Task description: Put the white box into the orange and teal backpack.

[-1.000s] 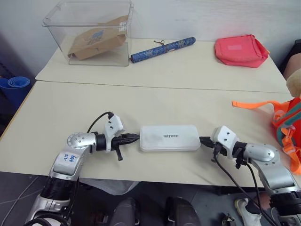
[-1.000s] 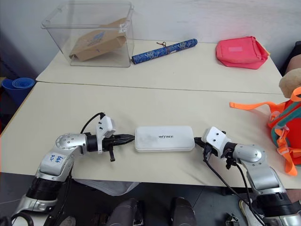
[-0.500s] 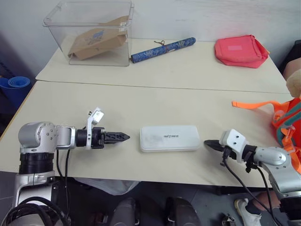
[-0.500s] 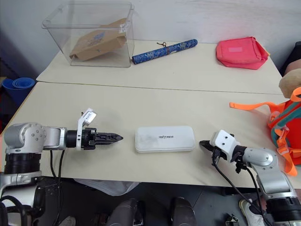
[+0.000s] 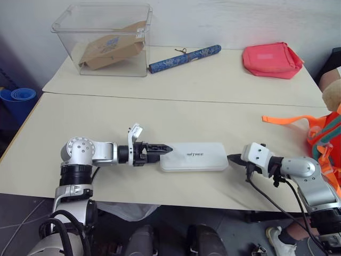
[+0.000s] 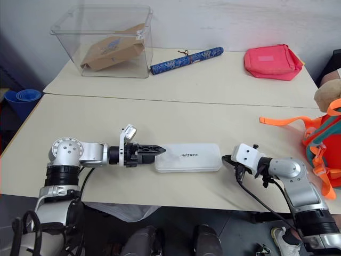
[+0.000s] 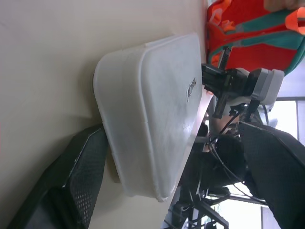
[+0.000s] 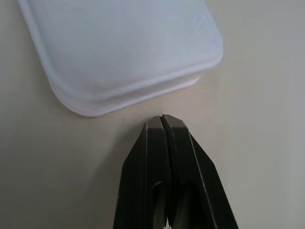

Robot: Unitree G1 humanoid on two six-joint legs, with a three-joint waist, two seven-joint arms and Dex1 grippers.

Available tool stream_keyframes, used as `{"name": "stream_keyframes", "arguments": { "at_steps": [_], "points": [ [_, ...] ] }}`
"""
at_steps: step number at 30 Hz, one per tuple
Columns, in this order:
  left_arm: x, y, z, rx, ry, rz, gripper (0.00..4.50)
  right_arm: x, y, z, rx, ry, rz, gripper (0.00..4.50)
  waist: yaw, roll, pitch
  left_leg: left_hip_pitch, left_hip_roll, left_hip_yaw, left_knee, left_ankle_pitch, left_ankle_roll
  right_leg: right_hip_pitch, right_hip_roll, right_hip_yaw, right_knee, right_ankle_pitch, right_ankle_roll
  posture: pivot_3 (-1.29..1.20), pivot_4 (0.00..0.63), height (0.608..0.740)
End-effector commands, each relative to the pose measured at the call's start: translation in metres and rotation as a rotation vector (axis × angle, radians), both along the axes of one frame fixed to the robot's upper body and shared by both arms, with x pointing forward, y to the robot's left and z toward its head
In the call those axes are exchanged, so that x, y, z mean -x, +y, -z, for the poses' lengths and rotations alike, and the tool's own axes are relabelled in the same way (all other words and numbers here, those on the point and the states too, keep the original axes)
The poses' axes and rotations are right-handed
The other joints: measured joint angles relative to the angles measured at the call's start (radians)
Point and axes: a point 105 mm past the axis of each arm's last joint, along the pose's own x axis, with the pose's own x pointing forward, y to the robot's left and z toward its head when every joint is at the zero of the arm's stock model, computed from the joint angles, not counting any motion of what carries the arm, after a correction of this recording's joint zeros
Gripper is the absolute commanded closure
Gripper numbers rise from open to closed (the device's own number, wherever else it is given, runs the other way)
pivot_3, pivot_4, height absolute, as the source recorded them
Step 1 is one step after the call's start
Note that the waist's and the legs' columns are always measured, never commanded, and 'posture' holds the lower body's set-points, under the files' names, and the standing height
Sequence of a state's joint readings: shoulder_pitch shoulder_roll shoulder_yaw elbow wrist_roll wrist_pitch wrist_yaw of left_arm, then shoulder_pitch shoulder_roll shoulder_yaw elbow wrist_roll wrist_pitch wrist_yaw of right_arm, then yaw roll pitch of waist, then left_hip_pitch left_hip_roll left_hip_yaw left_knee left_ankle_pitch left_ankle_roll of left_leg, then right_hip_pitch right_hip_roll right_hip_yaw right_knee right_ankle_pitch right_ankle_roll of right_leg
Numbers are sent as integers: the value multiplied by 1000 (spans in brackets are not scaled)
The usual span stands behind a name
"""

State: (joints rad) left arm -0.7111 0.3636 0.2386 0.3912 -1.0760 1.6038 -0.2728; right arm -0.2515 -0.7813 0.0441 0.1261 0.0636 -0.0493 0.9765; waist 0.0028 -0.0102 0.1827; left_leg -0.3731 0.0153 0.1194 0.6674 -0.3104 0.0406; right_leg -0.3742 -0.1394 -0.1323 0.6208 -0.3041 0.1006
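Observation:
The white box (image 5: 194, 156) lies flat on the near table, lettering up. My left gripper (image 5: 165, 149) is at its left end, open, its fingers (image 7: 88, 167) standing wide apart on either side of that end of the white box (image 7: 152, 109). My right gripper (image 5: 230, 158) is shut, its tip (image 8: 163, 119) a small gap short of the right end of the box (image 8: 124, 52). The orange and teal backpack (image 5: 327, 141) stands at the table's right edge, an orange strap (image 5: 285, 118) trailing toward the middle.
On the far table stand a clear bin (image 5: 104, 40) with a brown paper bag, a blue patterned roll (image 5: 184, 57) and a red-pink pouch (image 5: 272, 57). A seam divides the two tables. A tan plush bear (image 5: 333, 96) sits atop the backpack.
The left gripper, shut at the box's left end, pulled back, rolled and opened, then came forward again around that end. The right gripper stays shut near the right end.

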Motion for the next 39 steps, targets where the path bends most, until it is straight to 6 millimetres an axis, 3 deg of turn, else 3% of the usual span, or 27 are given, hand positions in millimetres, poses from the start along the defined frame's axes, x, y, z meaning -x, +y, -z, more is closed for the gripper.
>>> {"name": "stream_keyframes", "arguments": {
  "at_steps": [1, 4, 7, 10, 14, 16, 21, 25, 29, 33, 39],
  "points": [
    [4, -21, -1, 59, 52, 59, 32, -3, 12, 1, -1, -11, -45, 4500, -1, 0, 0, 0, 0, 0, 0, 0, 0, 0, 0, 0, 0, 0, 0, 0, 150, 740],
    [1, -31, -8, 102, 64, 67, 32, -5, 22, -2, -31, -29, -72, 4500, -2, 0, 0, 0, 0, 0, 0, 0, 0, 0, 0, 0, 1, 0, 0, 0, 150, 740],
    [-2, -39, -11, 113, 65, 65, 607, -3, 29, -3, -48, -38, -88, 4500, -3, 0, 0, -1, 0, 0, -1, 0, -1, -1, 2, 0, 1, 0, 0, 0, 150, 740],
    [-1, -40, -13, 123, 64, 69, 1540, 0, 27, -2, -53, -40, -75, 4500, -4, 0, 0, -1, 1, 0, -1, 0, -1, -1, 5, 0, 1, 0, 0, 0, 150, 740],
    [1, -36, -19, 131, 3, 71, 2729, 9, 7, -6, -115, -49, 24, 4500, 1, 0, 0, -1, 1, 0, -1, 0, -2, -1, 5, 0, 0, 0, 0, 0, 150, 740],
    [3, -30, -28, 140, -119, 55, 3267, 24, -2, -11, -212, -39, 79, 4137, 4, 0, 0, -1, 1, 0, -1, 0, -2, -1, 5, 0, 0, 0, 0, 0, 150, 740],
    [11, -14, -45, 151, -504, 102, 3292, 66, -28, -22, -370, -105, 274, 2666, 10, 0, 0, -2, 3, 0, -5, -2, -6, -3, 8, 2, -3, -2, -3, 0, 150, 740],
    [29, -8, -53, 198, -955, 252, 3292, 86, -64, -36, -459, -287, 578, 1309, 10, 2, -1, -1, 4, 3, -5, -5, -13, -3, 7, 4, -8, -2, -3, 0, 150, 740],
    [35, -9, -44, 208, -1059, 310, 3292, 101, -104, -53, -492, -514, 913, 45, 10, 3, -1, -1, 5, 3, -6, -5, -14, -5, 6, 5, -8, -3, -4, 0, 150, 740],
    [38, -12, -33, 180, -1081, 380, 3292, 93, -130, -66, -488, -640, 1088, 45, -1, 4, 0, -3, 5, 4, -7, -5, -13, -9, 6, 6, -6, -3, -5, 0, 150, 740],
    [38, -11, -33, 167, -1105, 413, 3292, 48, -158, -82, -535, -696, 1234, 45, -8, 6, 0, -4, 5, 7, -7, -1, -6, -14, 6, 8, 0, -4, -6, 0, 150, 740]
  ]
}}
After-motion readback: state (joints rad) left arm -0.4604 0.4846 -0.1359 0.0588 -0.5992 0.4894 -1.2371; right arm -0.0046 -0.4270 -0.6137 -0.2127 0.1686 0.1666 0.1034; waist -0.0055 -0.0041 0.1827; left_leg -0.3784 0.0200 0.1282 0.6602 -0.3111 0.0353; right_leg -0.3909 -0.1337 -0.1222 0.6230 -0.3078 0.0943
